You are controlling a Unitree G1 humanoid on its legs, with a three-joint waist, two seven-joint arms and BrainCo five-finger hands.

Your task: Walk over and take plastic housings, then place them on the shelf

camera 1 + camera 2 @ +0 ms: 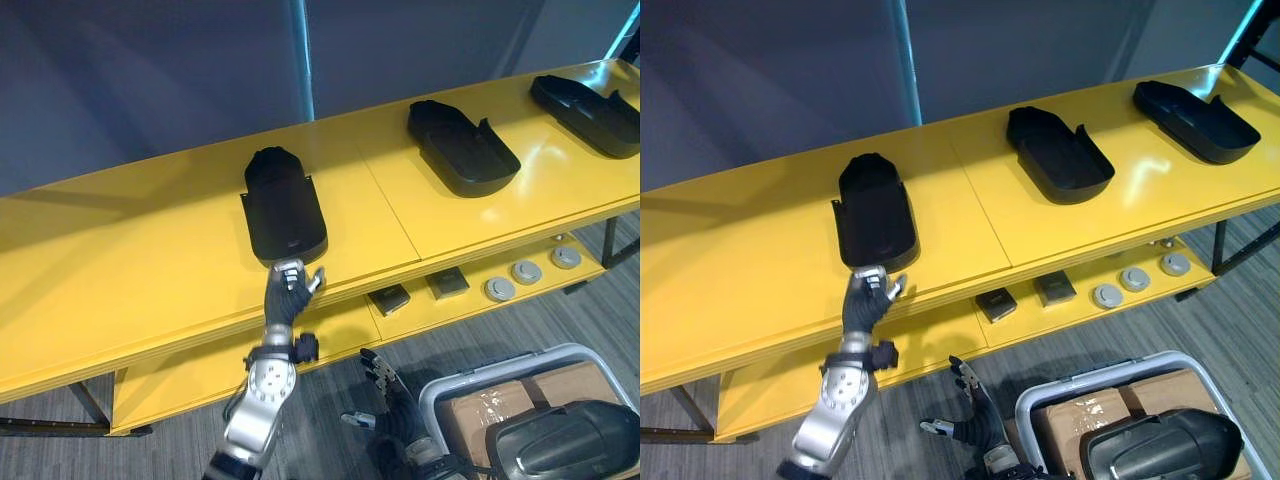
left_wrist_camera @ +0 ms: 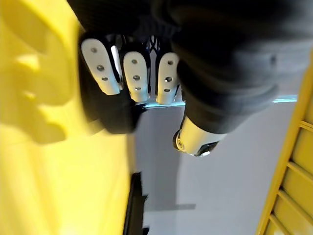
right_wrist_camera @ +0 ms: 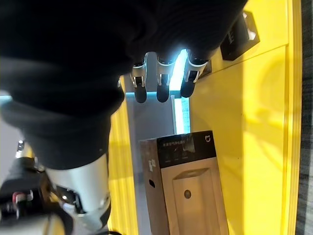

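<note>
I am pressing my left hand (image 1: pixel 288 292), fingers curled closed and gripping nothing, against the near end of a housing (image 1: pixel 285 205) lying on the shelf (image 1: pixel 120 270) just beyond my fingertips. A second housing (image 1: pixel 462 148) and a third housing (image 1: pixel 590 112) are lying well off to this hand's right. My right hand (image 1: pixel 385 385) is hanging low, open and empty, beside a bin (image 1: pixel 450 385) where a fourth housing (image 1: pixel 570 435) is waiting. I am judging three placed and at least one left to fetch.
</note>
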